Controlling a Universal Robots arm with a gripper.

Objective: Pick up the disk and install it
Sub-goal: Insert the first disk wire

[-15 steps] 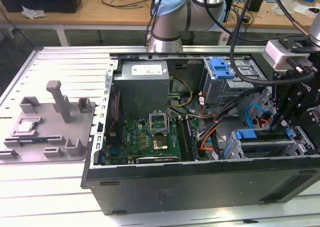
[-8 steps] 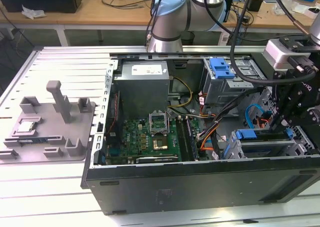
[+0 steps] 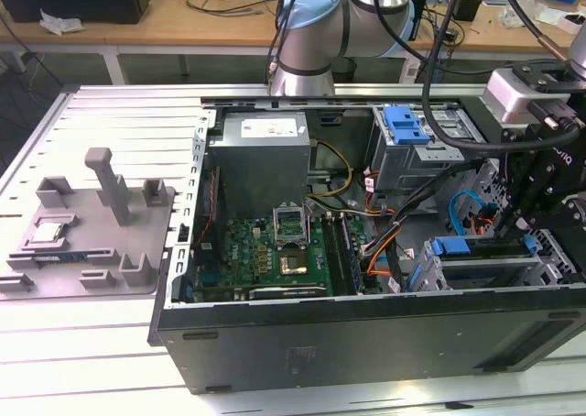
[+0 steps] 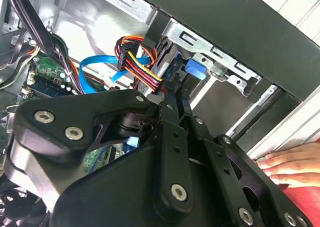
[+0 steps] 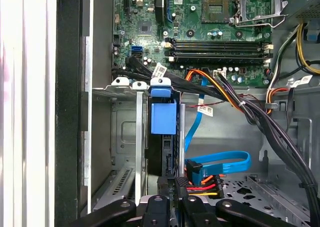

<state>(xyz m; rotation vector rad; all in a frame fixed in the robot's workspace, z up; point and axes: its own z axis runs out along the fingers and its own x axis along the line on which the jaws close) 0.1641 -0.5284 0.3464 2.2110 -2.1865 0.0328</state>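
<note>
The disk stands on edge in a slot of the metal drive cage, near the case's side wall. Its blue carrier frame faces the camera. In the exterior view the disk sits at the case's lower right, with my gripper coming down at the disk's right end. In both wrist views the black fingers lie close together along the disk's narrow edge. My gripper appears shut on that edge, just short of the blue tab.
A bundle of orange, red and yellow power wires and a blue flat cable hang beside the fingers. The motherboard and power supply fill the case's left. A second blue-latched cage sits behind. A person's hand rests outside the case.
</note>
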